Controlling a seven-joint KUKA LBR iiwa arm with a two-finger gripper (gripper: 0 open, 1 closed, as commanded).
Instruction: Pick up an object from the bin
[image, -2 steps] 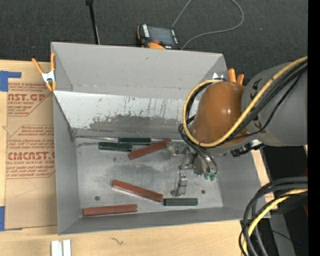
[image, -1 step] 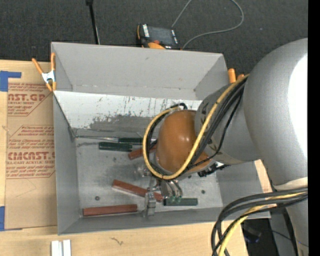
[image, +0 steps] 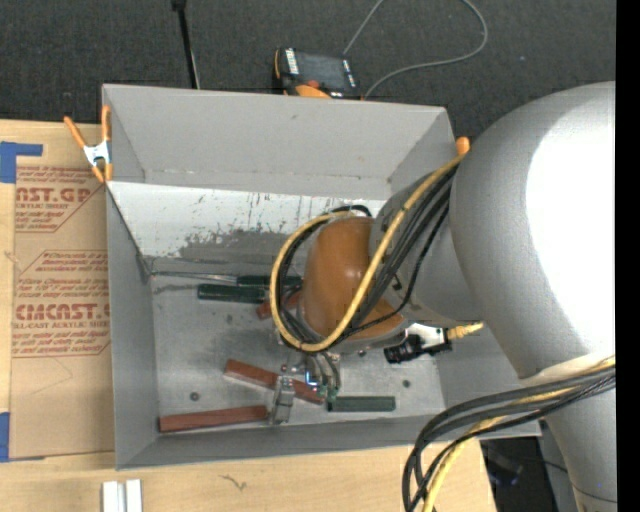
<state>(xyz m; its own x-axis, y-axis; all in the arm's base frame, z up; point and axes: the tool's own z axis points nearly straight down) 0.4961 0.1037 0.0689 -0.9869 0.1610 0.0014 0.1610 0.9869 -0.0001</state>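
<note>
The gripper (image: 284, 397) sits low at the bin's (image: 130, 330) six o'clock, by a reddish-brown strip (image: 213, 420); apart or together, I can't tell.

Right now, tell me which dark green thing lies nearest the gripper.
The short dark green piece at the front of the bin, close beside the gripper. The other, a longer green pen, lies farther back by the rear wall.

This looks like a robotics lab or test workshop. A large silver-grey industrial arm (image: 540, 230), hung with bundled black and yellow cables (image: 420, 197), reaches into a scuffed grey metal bin (image: 270, 130). The bin sits on a light wooden surface, and a black-and-orange device (image: 315, 72) with a trailing lead lies behind it.
</note>
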